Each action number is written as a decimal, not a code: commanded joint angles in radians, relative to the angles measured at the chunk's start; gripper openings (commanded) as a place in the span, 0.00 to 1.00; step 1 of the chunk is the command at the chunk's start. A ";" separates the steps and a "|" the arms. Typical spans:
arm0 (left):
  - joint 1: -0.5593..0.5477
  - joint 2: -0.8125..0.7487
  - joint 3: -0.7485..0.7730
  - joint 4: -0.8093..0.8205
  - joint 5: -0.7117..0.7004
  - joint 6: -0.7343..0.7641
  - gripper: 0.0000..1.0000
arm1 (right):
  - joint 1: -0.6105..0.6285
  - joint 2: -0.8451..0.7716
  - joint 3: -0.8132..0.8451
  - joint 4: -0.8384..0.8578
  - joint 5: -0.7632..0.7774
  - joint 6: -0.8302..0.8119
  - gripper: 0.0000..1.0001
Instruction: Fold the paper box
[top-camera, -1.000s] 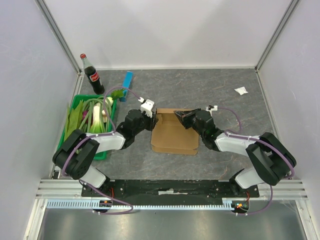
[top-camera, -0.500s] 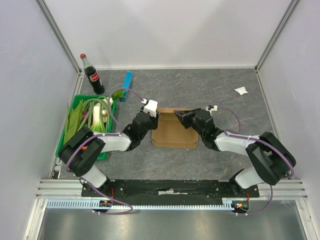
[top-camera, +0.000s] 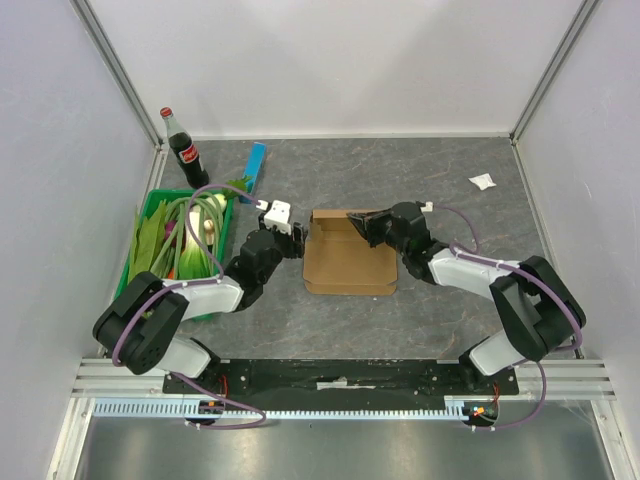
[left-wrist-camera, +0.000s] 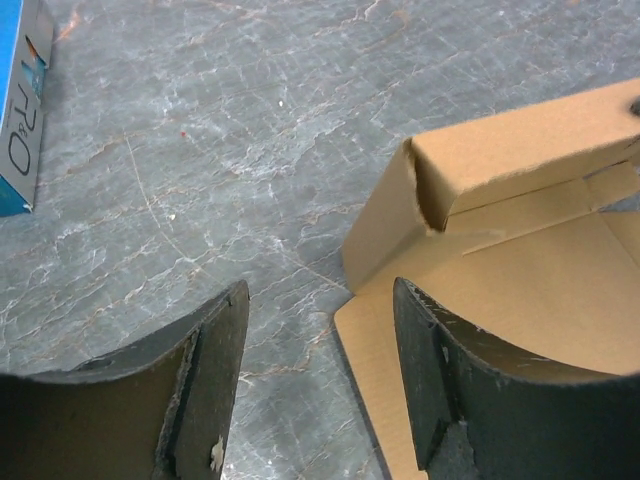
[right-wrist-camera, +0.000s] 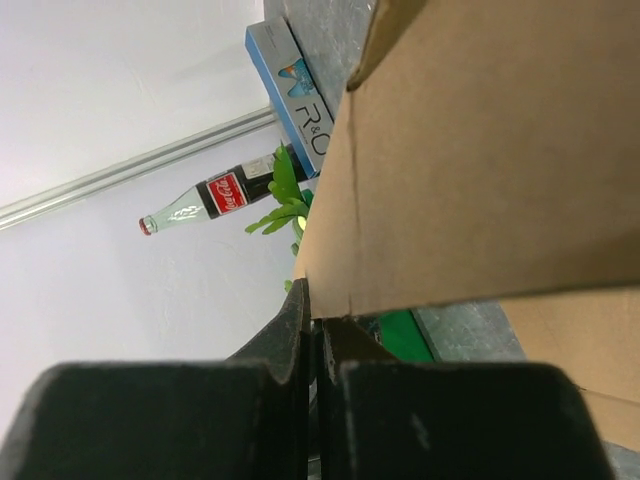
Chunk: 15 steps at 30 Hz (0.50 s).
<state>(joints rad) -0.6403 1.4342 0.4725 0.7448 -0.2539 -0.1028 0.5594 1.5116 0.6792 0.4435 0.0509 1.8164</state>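
Note:
The paper box (top-camera: 345, 265) lies as brown cardboard on the grey table, with its far flap (top-camera: 335, 217) folded upright. My right gripper (top-camera: 362, 229) is shut on that flap's middle; in the right wrist view the jaws (right-wrist-camera: 320, 322) pinch the lower edge of the cardboard (right-wrist-camera: 480, 150). My left gripper (top-camera: 297, 238) stands open just left of the box, holding nothing. In the left wrist view the left gripper (left-wrist-camera: 320, 370) straddles the near-left edge of the box (left-wrist-camera: 520, 280), and its right finger (left-wrist-camera: 430, 370) hangs over the bottom panel.
A green basket (top-camera: 152, 203) of leafy vegetables stands at the left. A cola bottle (top-camera: 186, 155) and a slim blue bar (top-camera: 256, 165) sit at the far left corner. A small white scrap (top-camera: 482, 181) lies at the far right.
My left gripper opened wider and drew back to the left, off the box's left edge. The right gripper kept its grip, and the box now sits squarer with its far flap upright.

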 joint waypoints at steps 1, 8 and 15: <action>0.048 0.003 -0.012 0.076 0.099 -0.048 0.65 | -0.035 0.051 0.086 -0.221 -0.085 0.027 0.00; 0.074 0.114 0.066 0.131 0.316 0.008 0.56 | -0.062 0.071 0.123 -0.267 -0.095 0.046 0.00; 0.074 0.203 0.112 0.162 0.335 0.035 0.58 | -0.065 0.088 0.131 -0.256 -0.106 0.054 0.00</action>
<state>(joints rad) -0.5678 1.6108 0.5438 0.8165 0.0441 -0.1108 0.4992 1.5665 0.8043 0.2916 -0.0467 1.8614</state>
